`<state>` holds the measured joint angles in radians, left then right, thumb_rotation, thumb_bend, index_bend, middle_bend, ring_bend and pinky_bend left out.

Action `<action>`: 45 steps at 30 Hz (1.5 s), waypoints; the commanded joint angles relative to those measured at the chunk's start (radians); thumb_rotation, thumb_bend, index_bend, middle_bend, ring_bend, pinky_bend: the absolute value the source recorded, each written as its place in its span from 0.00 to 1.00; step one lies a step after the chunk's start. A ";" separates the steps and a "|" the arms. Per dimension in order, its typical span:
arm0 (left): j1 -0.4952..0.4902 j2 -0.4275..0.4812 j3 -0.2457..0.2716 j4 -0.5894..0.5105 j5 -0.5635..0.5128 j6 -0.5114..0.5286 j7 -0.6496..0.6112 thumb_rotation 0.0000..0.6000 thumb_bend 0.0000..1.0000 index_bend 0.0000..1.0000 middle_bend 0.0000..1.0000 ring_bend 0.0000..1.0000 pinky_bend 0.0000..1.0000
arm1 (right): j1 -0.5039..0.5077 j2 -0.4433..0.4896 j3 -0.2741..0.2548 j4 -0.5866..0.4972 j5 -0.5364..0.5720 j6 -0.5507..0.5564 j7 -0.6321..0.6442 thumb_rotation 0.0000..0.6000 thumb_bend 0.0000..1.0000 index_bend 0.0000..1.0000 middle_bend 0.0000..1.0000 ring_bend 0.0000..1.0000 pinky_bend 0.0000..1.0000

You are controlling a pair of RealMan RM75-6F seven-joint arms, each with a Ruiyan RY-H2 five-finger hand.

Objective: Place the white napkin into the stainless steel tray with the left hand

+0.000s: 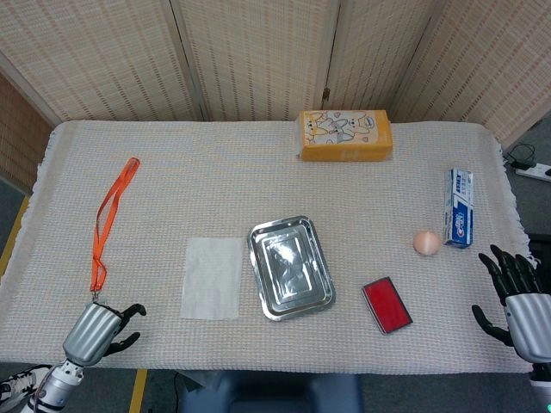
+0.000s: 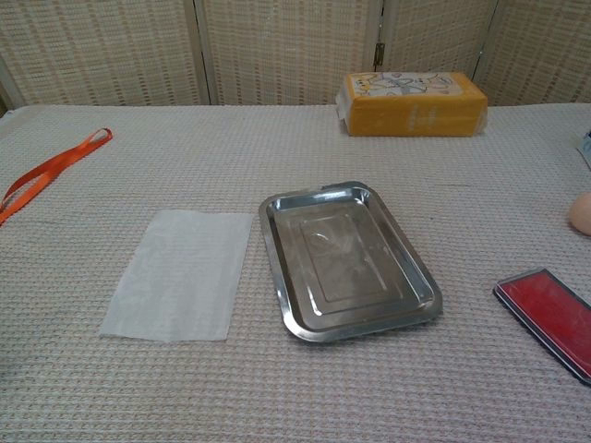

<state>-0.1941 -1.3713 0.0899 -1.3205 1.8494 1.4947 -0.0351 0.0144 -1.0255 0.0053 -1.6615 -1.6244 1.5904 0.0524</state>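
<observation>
Empty, fingers apart, the left hand [image 1: 96, 330] sits left of the flat white napkin [image 1: 213, 278]; the rectangular stainless steel tray [image 1: 290, 267] lies beyond it.

Right hand [image 1: 523, 305] open, empty.

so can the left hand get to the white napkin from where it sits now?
Probably yes. The left hand is at the near table edge, holding nothing, and only bare cloth lies between it and the white napkin; the orange lanyard lies off to the side.

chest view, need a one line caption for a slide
White napkin lying flat on the table beside the empty steel tray, no robot hand in view.
</observation>
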 commanded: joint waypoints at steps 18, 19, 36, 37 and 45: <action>-0.062 -0.213 0.006 0.141 -0.055 -0.096 -0.032 1.00 0.42 0.44 1.00 1.00 1.00 | 0.007 0.003 0.005 -0.006 -0.014 -0.004 0.035 1.00 0.40 0.00 0.00 0.00 0.00; -0.065 -0.220 0.009 0.145 -0.054 -0.101 -0.029 1.00 0.42 0.45 1.00 1.00 1.00 | 0.006 0.003 0.006 -0.004 -0.014 -0.002 0.038 1.00 0.40 0.00 0.00 0.00 0.00; -0.088 -0.336 0.001 0.245 -0.083 -0.127 0.072 1.00 0.36 0.37 1.00 1.00 1.00 | 0.003 -0.001 0.005 0.009 -0.036 0.014 0.058 1.00 0.40 0.00 0.00 0.00 0.00; -0.090 -0.344 0.001 0.255 -0.082 -0.126 0.082 1.00 0.36 0.38 1.00 1.00 1.00 | 0.002 -0.001 0.005 0.011 -0.037 0.017 0.062 1.00 0.40 0.00 0.00 0.00 0.00; -0.097 -0.395 0.001 0.320 -0.087 -0.121 0.095 1.00 0.36 0.40 1.00 1.00 1.00 | -0.003 -0.001 0.009 0.018 -0.039 0.034 0.088 1.00 0.40 0.00 0.00 0.00 0.00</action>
<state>-0.2898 -1.7604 0.0912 -1.0074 1.7644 1.3729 0.0569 0.0119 -1.0268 0.0143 -1.6432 -1.6630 1.6237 0.1402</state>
